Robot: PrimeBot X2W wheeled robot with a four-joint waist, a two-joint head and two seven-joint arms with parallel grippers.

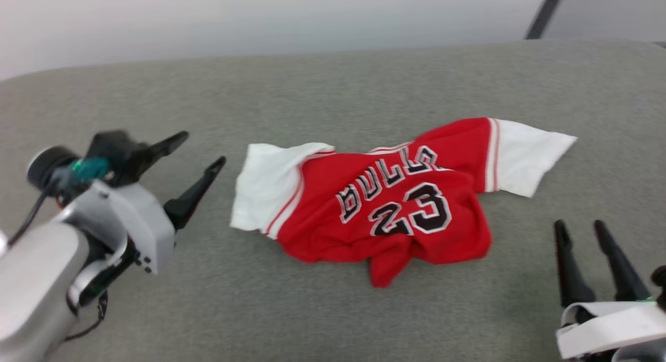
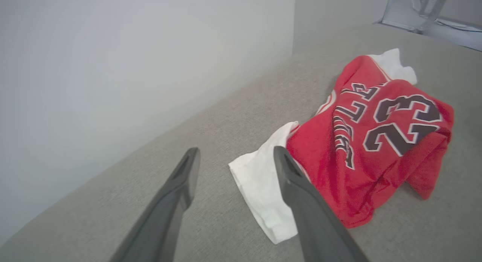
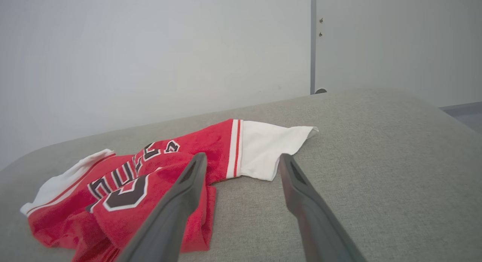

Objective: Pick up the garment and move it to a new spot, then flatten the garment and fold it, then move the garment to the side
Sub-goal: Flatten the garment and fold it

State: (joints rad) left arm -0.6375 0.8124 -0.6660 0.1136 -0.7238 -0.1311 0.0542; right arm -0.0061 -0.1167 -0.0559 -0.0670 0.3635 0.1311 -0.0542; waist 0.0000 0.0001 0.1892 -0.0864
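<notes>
Parted jaws flank the rumpled red garment point(image 1: 385, 216), white-sleeved.

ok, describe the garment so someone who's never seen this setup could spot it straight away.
Take the wide grey fabric surface before the pale wall. Near its middle, between the left gripper and the right gripper, lies the garment, crumpled. Against grey cloth and dark grippers it stands out: red body, white sleeves, black white-edged 23.
</notes>
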